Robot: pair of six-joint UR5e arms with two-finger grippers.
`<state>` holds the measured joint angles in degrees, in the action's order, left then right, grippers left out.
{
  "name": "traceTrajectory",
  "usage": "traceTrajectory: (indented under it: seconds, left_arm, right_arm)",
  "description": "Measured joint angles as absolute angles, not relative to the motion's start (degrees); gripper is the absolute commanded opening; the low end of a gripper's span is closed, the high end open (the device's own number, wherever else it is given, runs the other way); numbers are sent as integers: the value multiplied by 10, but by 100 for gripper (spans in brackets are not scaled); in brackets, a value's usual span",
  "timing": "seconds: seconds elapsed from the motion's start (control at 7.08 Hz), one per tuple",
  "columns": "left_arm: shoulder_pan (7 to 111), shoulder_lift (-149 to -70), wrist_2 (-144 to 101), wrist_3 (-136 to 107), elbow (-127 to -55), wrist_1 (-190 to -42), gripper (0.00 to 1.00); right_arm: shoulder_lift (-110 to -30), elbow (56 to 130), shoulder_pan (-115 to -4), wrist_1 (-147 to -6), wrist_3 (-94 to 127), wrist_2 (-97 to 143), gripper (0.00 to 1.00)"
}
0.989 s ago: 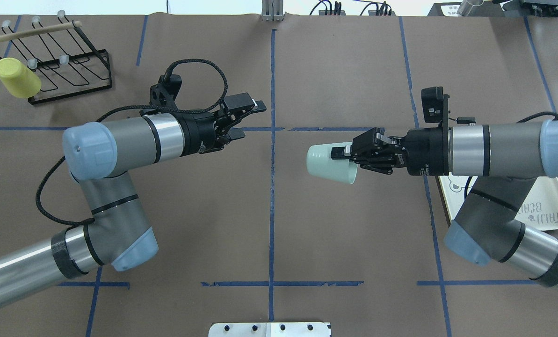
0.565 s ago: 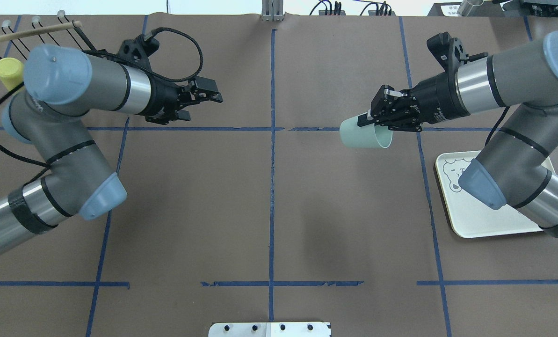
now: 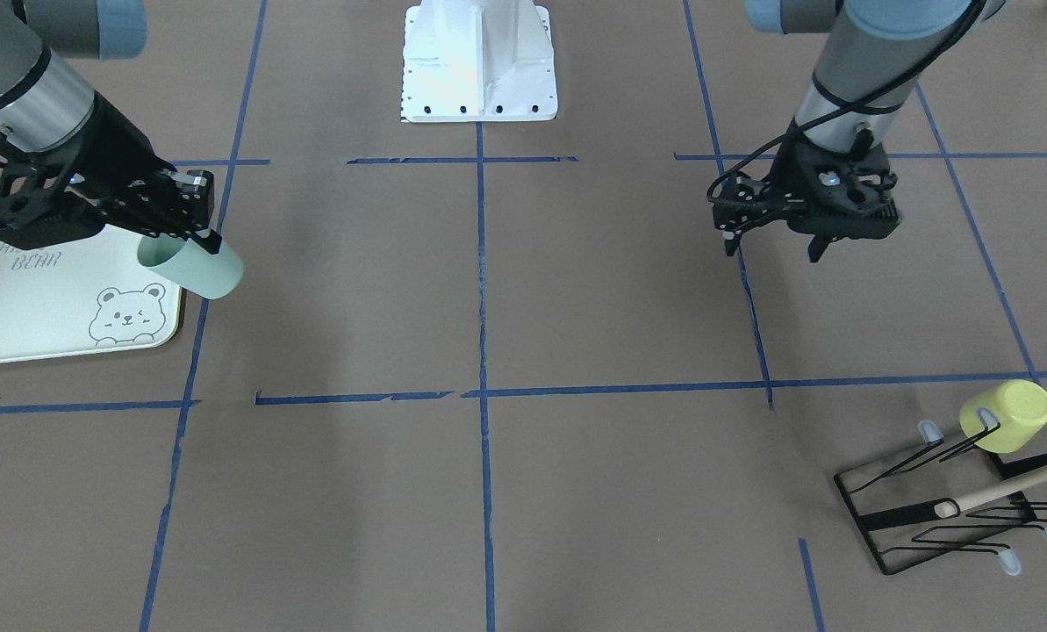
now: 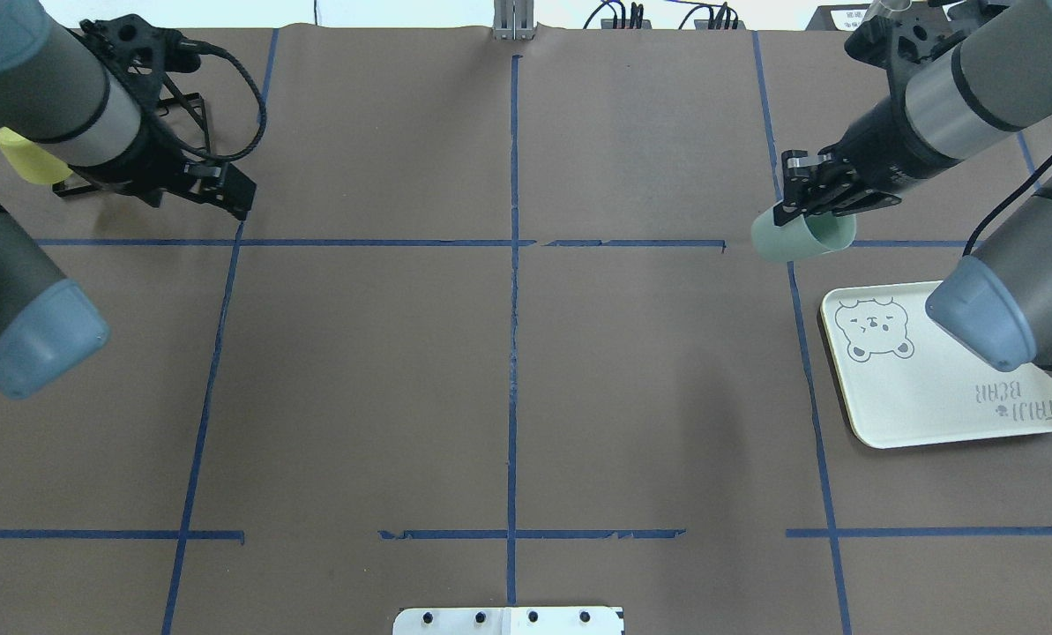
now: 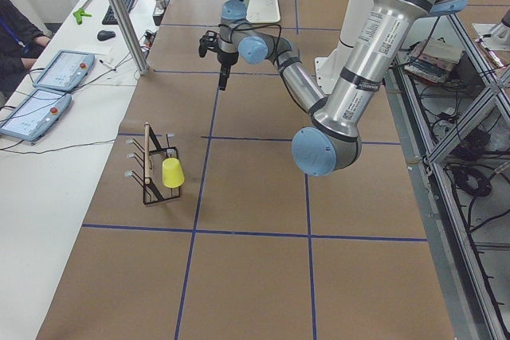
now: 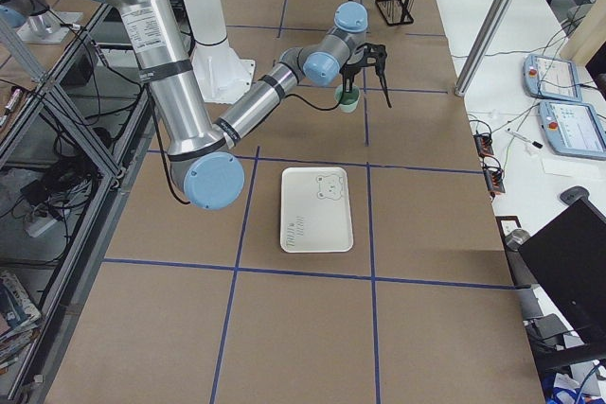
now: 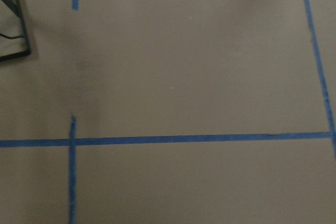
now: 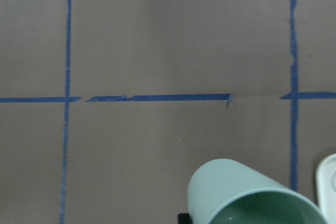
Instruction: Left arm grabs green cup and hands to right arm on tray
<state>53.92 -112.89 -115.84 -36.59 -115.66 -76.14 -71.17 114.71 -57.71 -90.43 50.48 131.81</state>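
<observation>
My right gripper (image 4: 799, 212) is clamped on the lip of the green cup (image 4: 797, 240), which hangs tipped on its side above the bare tabletop toward the right edge, just off the far corner of the tray (image 4: 922, 414). I judge the cup light, stiff and smooth, likely to slip or swing unless pinched firmly at the rim. My left gripper (image 3: 773, 246) hangs empty, fingers apart, toward the far left corner near the wire rack (image 3: 918, 518) carrying the yellow cup (image 3: 1006, 404); only my right arm (image 4: 975, 317) overhangs the tray.

My right gripper (image 4: 799, 212) hangs tilted just off the tray (image 4: 913, 397), clamped on the cup (image 4: 803, 238). My left gripper (image 3: 773, 248) hangs far from the tray, jaws apart, pointing down.
</observation>
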Motion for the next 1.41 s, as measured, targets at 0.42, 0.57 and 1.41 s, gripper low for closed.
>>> traceTrajectory:
  seconds: [0.42,0.57,1.41]
  left_arm:
    - [685,-1000,-1246,-108,-1161,-717,100]
    - [742,-958,-1285,-44,-1141,-728,100]
    - [880,-814,-1377,71,-1015,-888,100]
  right_arm:
    - [-807,1169,-661,-1014,197,1316,0]
    - [-840,1169,-686,-1017,140,1318,0]
    - [-919,1156,-709,-952,150,1319,0]
